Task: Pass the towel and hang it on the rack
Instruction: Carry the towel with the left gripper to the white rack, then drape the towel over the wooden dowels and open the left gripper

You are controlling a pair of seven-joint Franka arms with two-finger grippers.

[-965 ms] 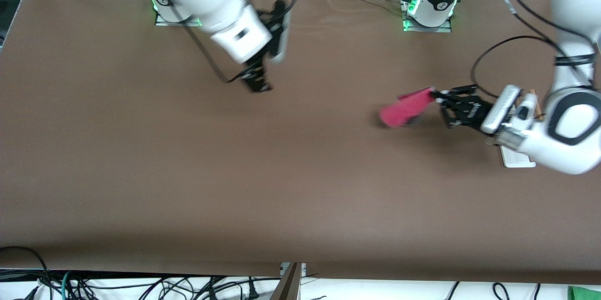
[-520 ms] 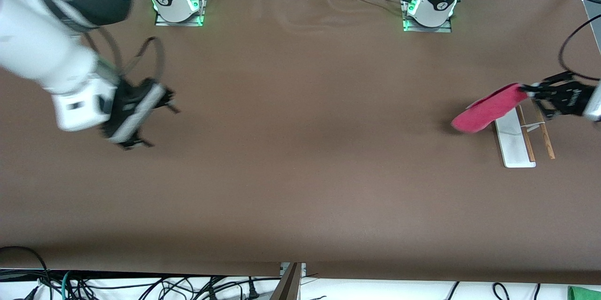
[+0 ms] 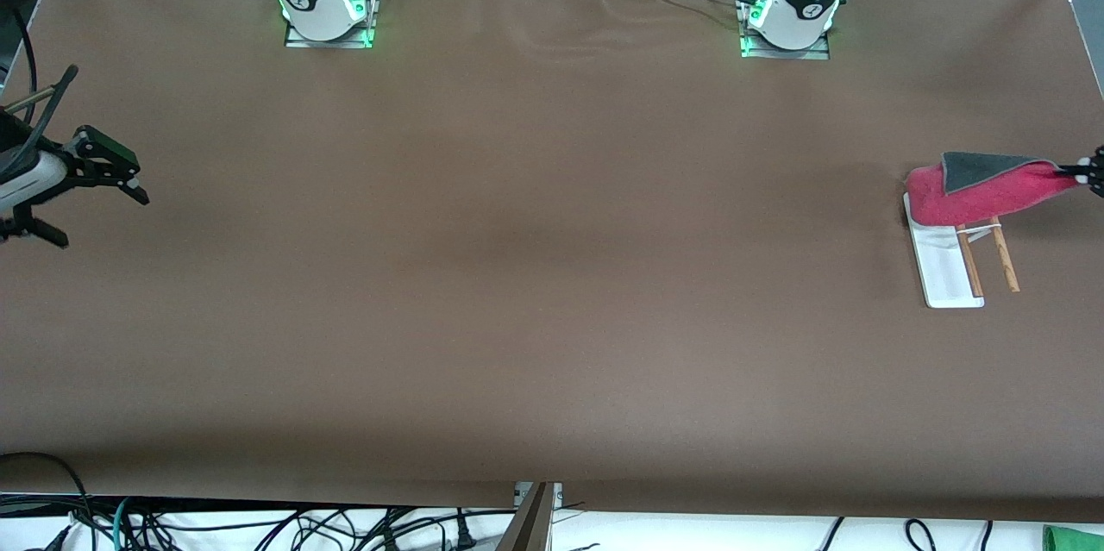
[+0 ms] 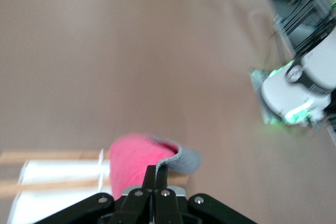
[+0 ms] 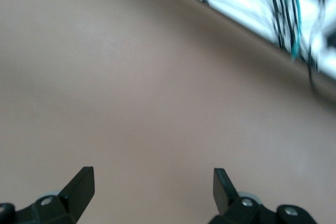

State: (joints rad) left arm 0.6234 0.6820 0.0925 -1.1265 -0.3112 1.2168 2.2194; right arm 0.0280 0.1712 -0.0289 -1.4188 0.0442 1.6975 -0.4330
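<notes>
Towel (image 3: 979, 193) gripped by one edge in left gripper (image 3: 1088, 174), at left arm's end of table, over rack (image 3: 944, 262). Held by edge so that free part hangs down and can drape across rods (image 3: 985, 253). Pink face outward, grey face folded back at upper corner. Free end lies over rack's end farther from front camera, covering base and rod ends there; contact with rods cannot be confirmed. Left wrist view: fingers (image 4: 152, 182) pinched together on towel edge, towel (image 4: 139, 153) directly over white base and rods. Left arm mostly out of front view, gripper just at view's edge, pointing toward table's middle.

Right gripper (image 3: 99, 180) over right arm's end of table, well apart from towel. Fingers (image 5: 79, 184) spread wide, nothing between them; right arm still drawing back. Judgement: pass done, hanging not yet done.
</notes>
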